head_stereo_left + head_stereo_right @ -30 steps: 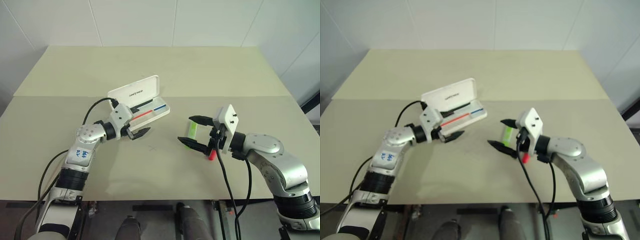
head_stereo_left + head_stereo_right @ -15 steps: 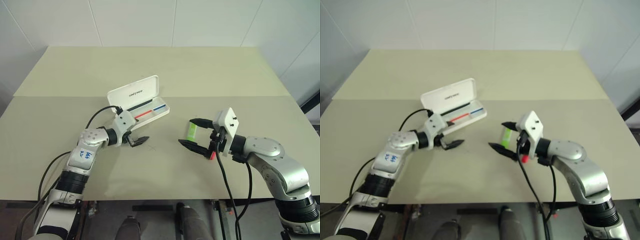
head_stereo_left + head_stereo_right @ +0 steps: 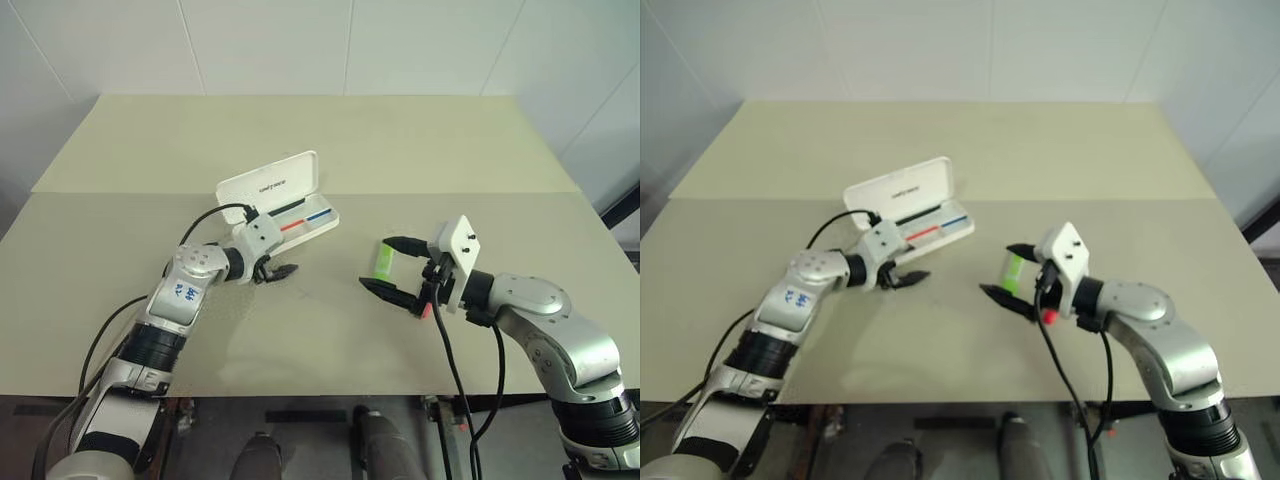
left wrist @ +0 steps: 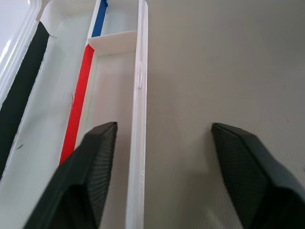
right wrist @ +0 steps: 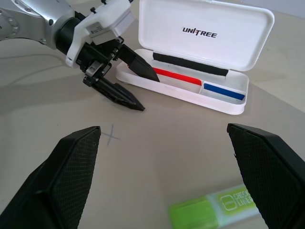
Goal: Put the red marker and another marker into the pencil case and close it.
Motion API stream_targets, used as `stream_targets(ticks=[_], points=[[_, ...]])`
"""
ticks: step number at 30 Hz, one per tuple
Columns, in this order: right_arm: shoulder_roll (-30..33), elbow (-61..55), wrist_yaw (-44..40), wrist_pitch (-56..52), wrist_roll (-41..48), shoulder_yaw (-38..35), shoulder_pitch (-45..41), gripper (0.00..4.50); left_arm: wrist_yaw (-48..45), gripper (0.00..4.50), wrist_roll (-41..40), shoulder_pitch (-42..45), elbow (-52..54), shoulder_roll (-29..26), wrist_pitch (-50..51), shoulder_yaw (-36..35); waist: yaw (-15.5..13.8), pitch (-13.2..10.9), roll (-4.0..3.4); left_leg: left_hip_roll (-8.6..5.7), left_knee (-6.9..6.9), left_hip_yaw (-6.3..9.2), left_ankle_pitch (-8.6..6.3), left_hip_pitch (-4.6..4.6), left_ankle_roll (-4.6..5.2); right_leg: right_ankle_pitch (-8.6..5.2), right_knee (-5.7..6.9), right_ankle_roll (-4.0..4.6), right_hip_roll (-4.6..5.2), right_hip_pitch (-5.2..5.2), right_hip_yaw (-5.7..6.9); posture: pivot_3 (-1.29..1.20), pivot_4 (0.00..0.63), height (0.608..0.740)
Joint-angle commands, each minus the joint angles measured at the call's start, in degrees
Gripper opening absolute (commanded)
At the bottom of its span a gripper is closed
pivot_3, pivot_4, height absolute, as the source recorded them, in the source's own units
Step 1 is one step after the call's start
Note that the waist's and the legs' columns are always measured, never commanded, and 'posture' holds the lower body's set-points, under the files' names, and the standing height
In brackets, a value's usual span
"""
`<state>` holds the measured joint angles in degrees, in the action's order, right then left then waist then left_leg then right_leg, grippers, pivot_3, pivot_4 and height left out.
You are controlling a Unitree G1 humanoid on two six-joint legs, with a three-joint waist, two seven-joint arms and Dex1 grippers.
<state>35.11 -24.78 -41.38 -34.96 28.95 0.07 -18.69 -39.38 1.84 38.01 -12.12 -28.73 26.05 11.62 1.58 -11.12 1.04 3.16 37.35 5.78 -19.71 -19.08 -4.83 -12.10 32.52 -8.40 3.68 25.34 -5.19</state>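
Progress is slight: neither marker is in the case, and the lid is up, so both placements and the closing are left.

The left pincer (image 3: 278, 270) is released and holds nothing. In its wrist view one finger hangs over the tray and the other over the bare desk (image 3: 300, 140), with the tray's front wall between them and apart from both. The case (image 3: 268, 185) lies at the pincer's 1 o'clock. It is a flat box of glossy, hard white plastic with rounded corners, hinged along its far side, with small dark lettering on the raised lid. Thin white walls part the tray; a red stripe and a blue stripe run along it, with a matte black strip behind them.

The highlighter (image 3: 384, 262) lies on the desk at the case's 4 o'clock, well apart from it. It is short, chunky and smooth lime green. The right pincer (image 3: 373, 262) is spread wide around that spot, gripping nothing; its fingers are black with a finely ribbed face. At the highlighter's 5 o'clock, the red marker (image 3: 425, 311) shows its bright red end below the right wrist; the barrel is hidden.

The desk is matte, pale beige and level.
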Motion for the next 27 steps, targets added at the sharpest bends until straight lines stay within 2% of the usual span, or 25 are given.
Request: stream_targets(ticks=[1,4,6,7,16,19,21,27], points=[[0.9,-2.1,0.3,0.9,-0.1,-1.9,-0.3,4.5,2.5,1.9,2.3,1.0,-1.9,-0.5,2.3,-0.4,0.2,0.0,0.0,0.0,-0.01,-0.03,0.03,0.0,0.04,0.01,0.0,0.08,-0.01,0.0,-0.03,0.0,0.15,0.74],[1.0,-1.8,0.2,1.0,-0.1,-1.9,-0.5,4.5,3.1,0.93,1.8,1.9,-2.3,0.1,3.8,-0.8,0.3,0.0,0.01,0.0,-0.02,-0.07,0.17,0.03,0.29,-0.22,0.0,0.98,-0.1,0.0,-0.11,0.0,0.15,0.74],[1.1,-1.7,0.2,1.1,-0.2,-2.0,-0.6,4.5,3.8,0.23,1.6,2.5,-3.0,0.5,3.4,-1.2,0.4,0.0,0.01,-0.01,-0.04,-0.08,0.26,0.04,0.45,-0.15,0.01,1.01,-0.12,0.0,-0.16,0.0,0.15,0.74],[1.1,-1.6,0.2,1.1,-0.2,-2.0,-0.7,4.5,4.3,0.04,1.5,2.8,-3.6,0.8,2.6,-1.5,0.4,0.0,0.01,-0.02,-0.04,-0.08,0.27,0.05,0.47,-0.13,0.02,1.02,-0.13,0.0,-0.18,0.0,0.15,0.74],[1.6,-1.0,-0.2,1.6,-0.8,-2.5,-0.8,4.5,5.7,0.04,-1.4,5.1,-4.4,2.8,-4.9,-5.6,0.0,0.0,0.07,-0.06,-0.04,-0.07,0.3,0.0,0.44,-0.05,-0.05,0.92,-0.12,0.03,-0.23,0.0,0.15,0.74],[1.8,-0.7,-0.4,1.7,-0.9,-2.8,-0.9,4.5,4.7,0.04,-2.5,5.4,-4.4,3.0,-8.3,-6.7,0.0,0.0,0.07,-0.06,-0.08,-0.06,0.3,0.0,0.44,0.21,-0.16,0.43,-0.11,0.06,-0.23,0.0,0.15,0.74],[2.2,-0.9,-0.6,1.7,-0.6,-3.2,-0.6,4.5,2.5,0.04,-3.1,5.1,-3.5,2.2,-9.5,-6.5,0.0,0.0,0.07,-0.06,-0.15,-0.07,0.29,0.0,0.44,0.39,-0.27,0.11,-0.1,0.06,-0.23,0.0,0.15,0.74],[2.3,-1.6,-1.3,3.8,0.3,-5.1,1.2,4.5,-5.4,0.04,-5.7,3.5,-0.2,-0.3,-9.5,-5.9,0.0,0.0,0.07,-0.06,-0.25,-0.08,0.26,-0.08,0.46,0.45,-0.49,0.03,-0.09,0.08,-0.22,0.0,0.15,0.74]])
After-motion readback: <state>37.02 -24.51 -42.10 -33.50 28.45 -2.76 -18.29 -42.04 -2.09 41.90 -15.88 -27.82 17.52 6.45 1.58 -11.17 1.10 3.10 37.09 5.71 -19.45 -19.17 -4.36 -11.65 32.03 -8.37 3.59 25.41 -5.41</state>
